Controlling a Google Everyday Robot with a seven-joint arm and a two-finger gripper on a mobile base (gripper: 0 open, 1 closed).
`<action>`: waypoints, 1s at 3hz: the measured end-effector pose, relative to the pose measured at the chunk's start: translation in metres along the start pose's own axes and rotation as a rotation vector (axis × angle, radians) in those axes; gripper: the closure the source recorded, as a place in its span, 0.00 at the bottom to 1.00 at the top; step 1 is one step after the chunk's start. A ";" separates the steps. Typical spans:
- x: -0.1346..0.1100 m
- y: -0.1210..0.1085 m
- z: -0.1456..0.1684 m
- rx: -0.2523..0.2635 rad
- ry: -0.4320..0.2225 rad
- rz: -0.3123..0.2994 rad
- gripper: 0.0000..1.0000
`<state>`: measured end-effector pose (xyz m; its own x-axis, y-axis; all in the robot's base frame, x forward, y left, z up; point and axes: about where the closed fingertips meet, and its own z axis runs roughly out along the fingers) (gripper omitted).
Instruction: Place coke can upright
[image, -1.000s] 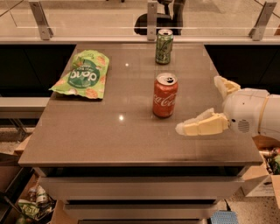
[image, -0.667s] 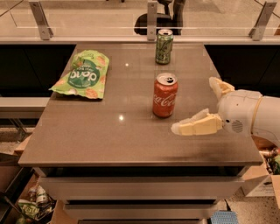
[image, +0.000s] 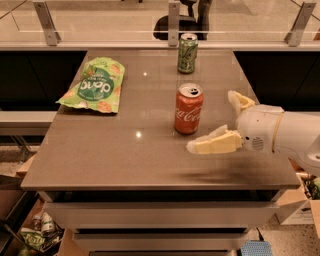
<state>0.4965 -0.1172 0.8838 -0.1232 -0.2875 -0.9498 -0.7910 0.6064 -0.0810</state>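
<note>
Red coke can (image: 188, 109) upright, long axis vert, top up; claw (image: 212, 121) spread open, empty, beside it.

- Gripper (image: 212, 121): two-finger type, located over the right front part of the table (image: 120, 160).
- Fingers (image: 215, 144): two cream-yellow wedges with a matte surface, tapering to blunt rounded tips and set apart from each other.
- Wrist housing (image: 257, 131): glossy white, rounded drum shape, with a small round perforated grille on its near face.
- Seam: thin amber ring behind the housing.
- Arm (image: 300, 142): smooth white shell, running off the right edge.
</note>
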 end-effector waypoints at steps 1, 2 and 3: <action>0.001 0.001 0.013 -0.015 -0.031 0.008 0.00; -0.001 0.000 0.025 -0.026 -0.076 0.015 0.00; -0.003 0.000 0.039 -0.040 -0.123 0.016 0.00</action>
<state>0.5201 -0.0873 0.8744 -0.0634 -0.1838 -0.9809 -0.8134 0.5790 -0.0559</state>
